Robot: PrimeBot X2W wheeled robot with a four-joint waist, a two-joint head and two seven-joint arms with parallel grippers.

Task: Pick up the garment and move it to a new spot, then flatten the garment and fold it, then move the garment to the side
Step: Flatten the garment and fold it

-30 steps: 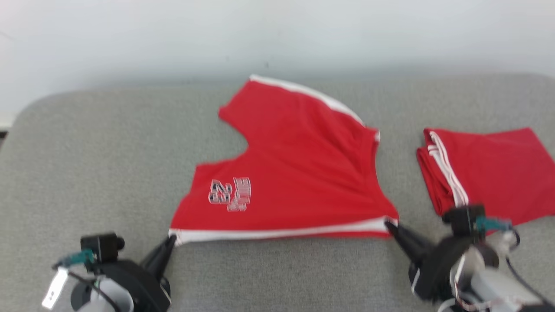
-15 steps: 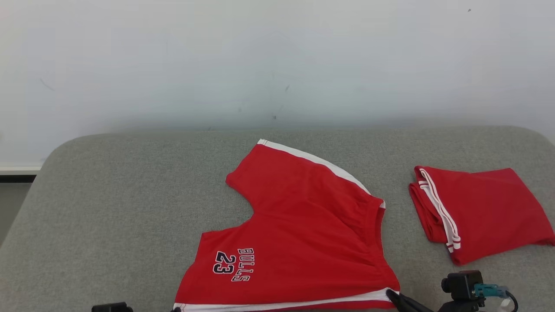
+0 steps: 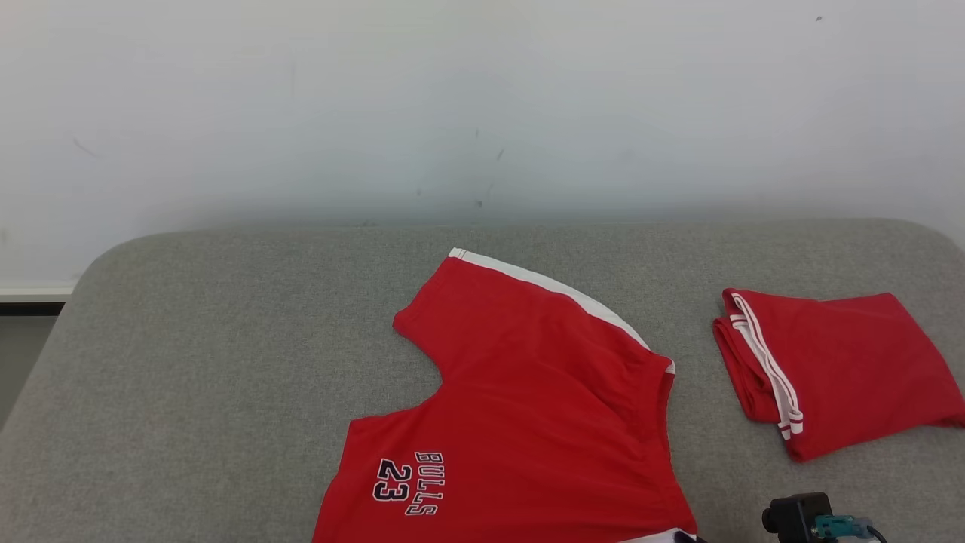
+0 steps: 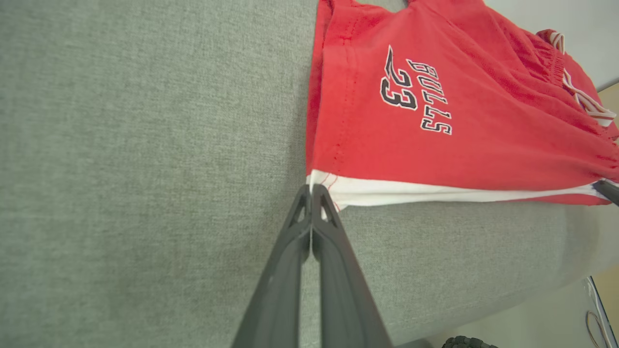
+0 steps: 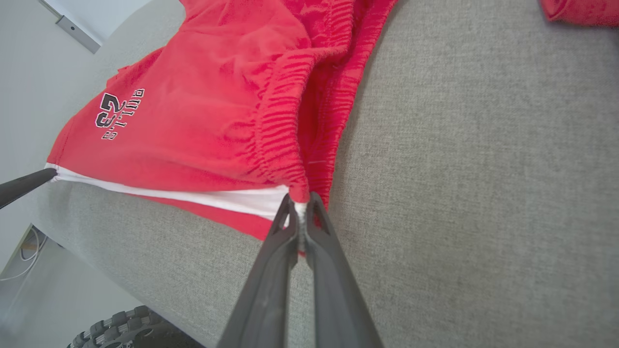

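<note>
With left gripper (image 4: 311, 189) and right gripper (image 5: 300, 205) both clamped, pinching opposite ends of the white-striped edge of the red Bulls shorts (image 3: 528, 422).

The shorts (image 3: 528, 422) were red cloth, matt, with a fine knit face. The white band (image 4: 435, 192) along one side was cloth of the same dull finish. The waistband (image 5: 280, 125) was gathered elastic cloth, ribbed to the eye. The lettering (image 4: 416, 96) lay flat and matt on the cloth. The cushion (image 3: 226, 339) was covered in grey woven cloth, coarse and matt. The folded garment (image 3: 844, 362) near the cushion's right edge was likewise red matt cloth. The wall (image 3: 482, 98) was smooth and matt, with small scuffs. The left gripper (image 4: 311, 192) and right gripper (image 5: 300, 202) had dark, smooth, matt fingers, plastic by appearance.
</note>
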